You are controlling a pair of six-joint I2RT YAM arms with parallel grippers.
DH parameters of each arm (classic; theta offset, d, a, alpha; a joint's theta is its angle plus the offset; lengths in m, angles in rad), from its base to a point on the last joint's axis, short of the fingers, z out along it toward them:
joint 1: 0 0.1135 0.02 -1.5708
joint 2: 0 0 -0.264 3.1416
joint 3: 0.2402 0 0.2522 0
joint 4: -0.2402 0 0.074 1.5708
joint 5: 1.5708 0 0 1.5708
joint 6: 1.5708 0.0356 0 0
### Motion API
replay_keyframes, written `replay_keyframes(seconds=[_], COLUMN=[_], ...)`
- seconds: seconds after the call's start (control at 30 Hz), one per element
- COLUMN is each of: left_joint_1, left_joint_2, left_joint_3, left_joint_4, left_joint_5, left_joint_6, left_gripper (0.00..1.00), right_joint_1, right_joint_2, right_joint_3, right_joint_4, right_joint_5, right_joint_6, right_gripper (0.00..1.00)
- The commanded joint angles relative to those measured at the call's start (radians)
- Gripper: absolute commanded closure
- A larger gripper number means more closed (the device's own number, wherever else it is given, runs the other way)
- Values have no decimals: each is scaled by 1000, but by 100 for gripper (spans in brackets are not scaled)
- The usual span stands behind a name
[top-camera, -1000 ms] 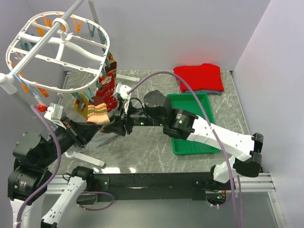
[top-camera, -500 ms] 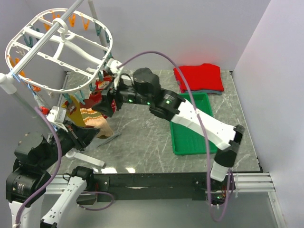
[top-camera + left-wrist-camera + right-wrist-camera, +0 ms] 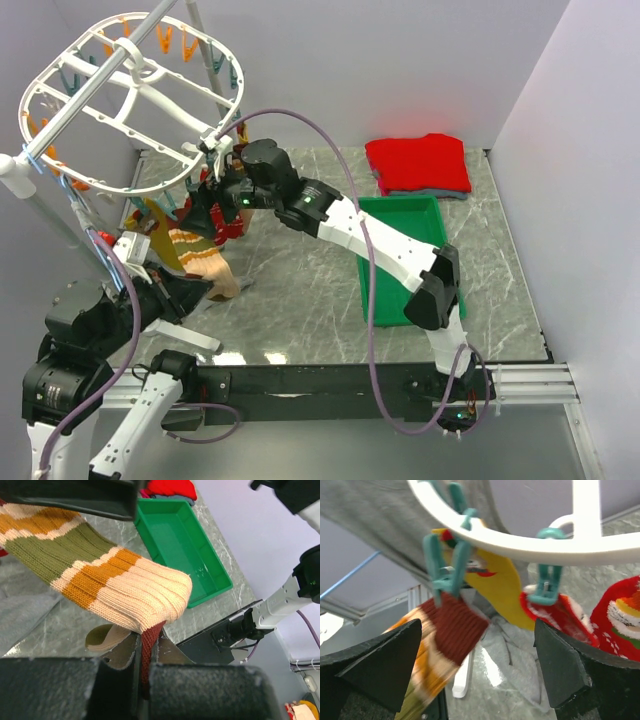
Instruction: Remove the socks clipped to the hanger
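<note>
The white oval hanger (image 3: 130,100) hangs at the upper left, with socks clipped under its near right rim. My left gripper (image 3: 207,287) is shut on the maroon heel (image 3: 145,650) of a striped olive, orange and cream sock (image 3: 195,248), pulling it down from the rim. My right gripper (image 3: 212,198) is open just below the rim (image 3: 520,542), empty. In the right wrist view a teal clip (image 3: 444,567) grips this sock's maroon cuff (image 3: 456,629) between my open fingers (image 3: 375,665). A mustard-yellow sock (image 3: 501,592) and red patterned socks (image 3: 560,616) hang beside it under another teal clip (image 3: 545,587).
A green tray (image 3: 400,255) lies to the right of centre, with a folded red garment (image 3: 420,162) behind it. A grey cloth (image 3: 525,647) lies on the marble table under the socks. The hanger's white stand foot (image 3: 185,335) and pole (image 3: 40,200) are at the left.
My right arm has moved a little lower and across to the hanger's rim. The hanger has tilted and shifted. My left gripper has kept hold of the striped sock.
</note>
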Motion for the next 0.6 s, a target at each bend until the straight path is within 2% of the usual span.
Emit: replay_keyframes(seconds=[0.0, 0.1, 0.37, 0.57], left_joint_1=[4, 4, 4, 4], left_joint_2=[-15, -21, -33, -38], left_joint_3=[9, -3, -19, -23], left_joint_4=[0, 6, 5, 14], left_joint_5=[21, 41, 95, 115], left_joint_6=[8, 5, 6, 1], left_gripper=[99, 99, 99, 99], right_joint_1=[-10, -10, -8, -4], right_joint_2=[41, 78, 78, 89], right_joint_3=[99, 135, 81, 95], right_joint_4=[101, 133, 284, 328], right_joint_5=[-23, -23, -11, -10], right_joint_6=[37, 59, 103, 113], right_gripper=[0, 0, 2, 10])
